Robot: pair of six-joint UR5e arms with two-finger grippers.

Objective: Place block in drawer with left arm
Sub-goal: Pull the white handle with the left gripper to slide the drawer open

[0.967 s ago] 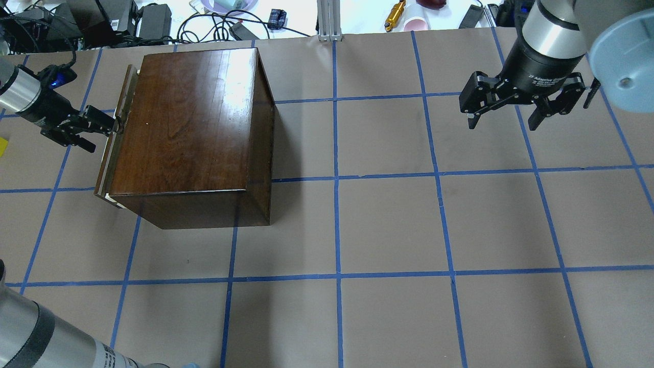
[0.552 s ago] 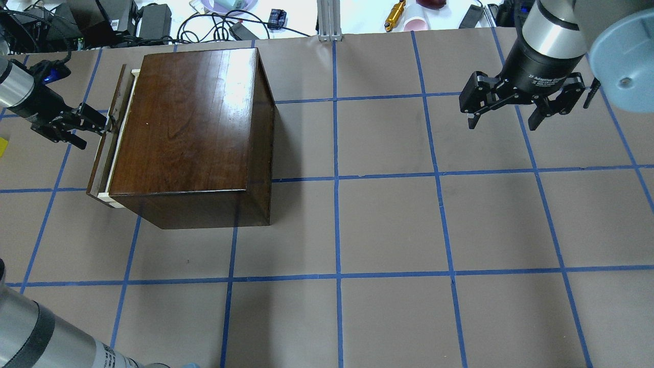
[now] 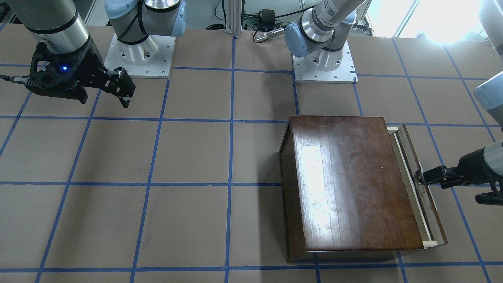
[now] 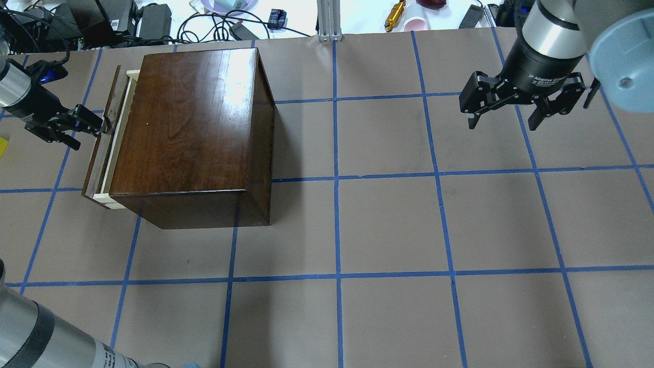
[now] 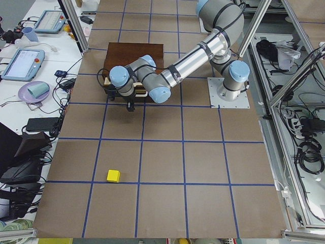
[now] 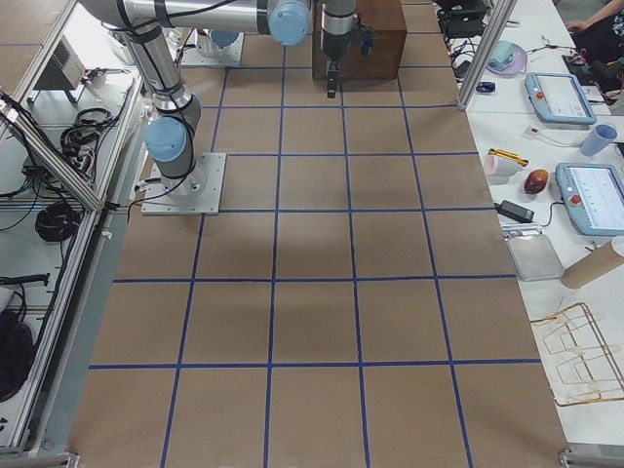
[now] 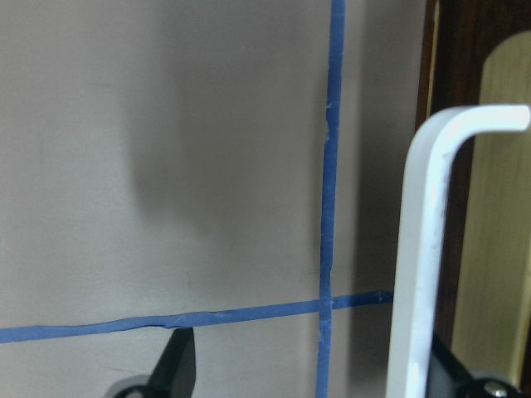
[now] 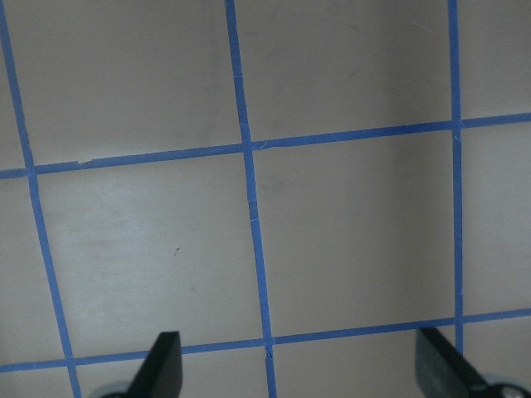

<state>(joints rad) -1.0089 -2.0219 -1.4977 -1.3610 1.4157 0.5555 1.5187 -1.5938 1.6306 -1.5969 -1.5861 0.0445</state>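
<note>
The dark-brown cabinet (image 4: pixel 189 122) stands at the left of the table. Its drawer (image 4: pixel 113 145) is pulled out a little, so a pale wood strip shows behind the dark front panel (image 3: pixel 418 184). My left gripper (image 4: pixel 88 135) is open, with one finger against the drawer's white handle (image 7: pixel 415 249); the other finger hangs free below. The yellow block (image 5: pixel 113 176) lies on the mat further left of the gripper, just showing at the overhead view's edge (image 4: pixel 2 146). My right gripper (image 4: pixel 503 120) is open and empty, raised over the far right of the table.
Cables, power supplies and small items (image 4: pixel 153 20) lie along the far edge beyond the mat, with an aluminium post (image 4: pixel 329 20) at its middle. Both robot bases (image 3: pixel 137 51) stand on the mat's robot side. Brown mat with blue tape lines spreads right of the cabinet.
The left gripper has moved left and drawn the drawer front with it, so the drawer stands further out of the cabinet. The right arm has not moved.
</note>
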